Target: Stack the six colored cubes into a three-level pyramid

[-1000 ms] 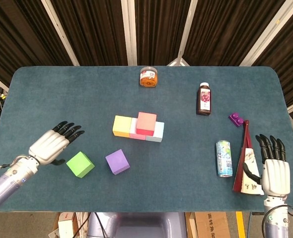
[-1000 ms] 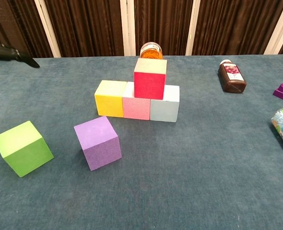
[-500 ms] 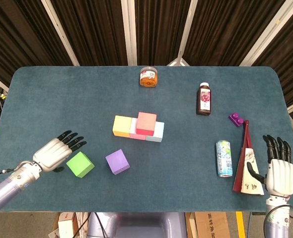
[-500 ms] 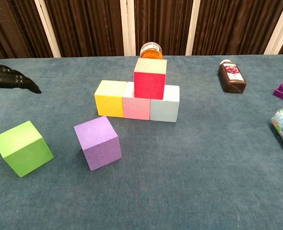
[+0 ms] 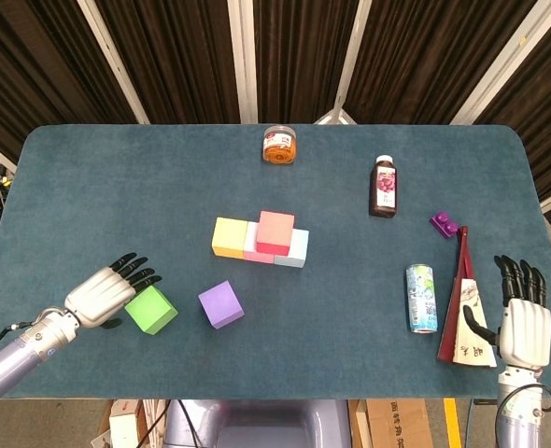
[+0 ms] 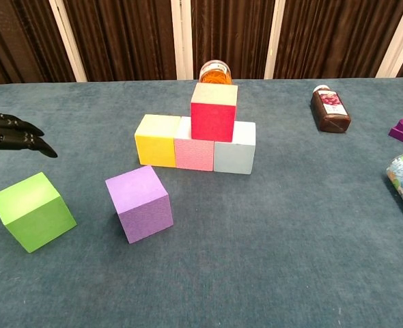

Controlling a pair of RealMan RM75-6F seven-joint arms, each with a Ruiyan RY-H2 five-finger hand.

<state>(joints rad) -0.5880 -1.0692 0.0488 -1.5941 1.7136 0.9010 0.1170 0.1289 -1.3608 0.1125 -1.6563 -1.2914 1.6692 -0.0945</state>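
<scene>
Cubes sit on the blue table (image 5: pixel 117 177), four of them already built up near its middle: a yellow cube (image 5: pixel 229 236), a pink cube (image 6: pixel 194 153) and a pale blue cube (image 5: pixel 295 249) touch in a row, and a red cube (image 5: pixel 275 232) rests on top, over the seam between the pink and pale blue ones. From the head view the pink cube is mostly hidden under the red one; the chest view shows its front face plainly. A green cube (image 5: pixel 150 310) lies well to the front-left of that row, tilted a little in the chest view, and a purple cube (image 5: pixel 221 304) lies between the green cube and the row, apart from both.

Right of the row, a dark red folded fan (image 5: pixel 462 303) lies near the table's front edge, just beside a drink can (image 5: pixel 421 298) on its side; the can is cut off at the edge of the chest view. A juice bottle (image 5: pixel 384 187) lies on its side and an orange jar (image 5: pixel 279 145) stands behind the row; in the chest view the jar is partly hidden behind the red cube. A small purple brick (image 5: pixel 445 223) lies near the fan's tip.

The left hand (image 5: pixel 107 291) hovers just left of the green cube, empty, fingers spread and pointing toward it; only its dark fingertips (image 6: pixel 24 137) show in the chest view. The right hand (image 5: pixel 521 322) is held flat beside the fan, fingers straight and apart, holding nothing.
</scene>
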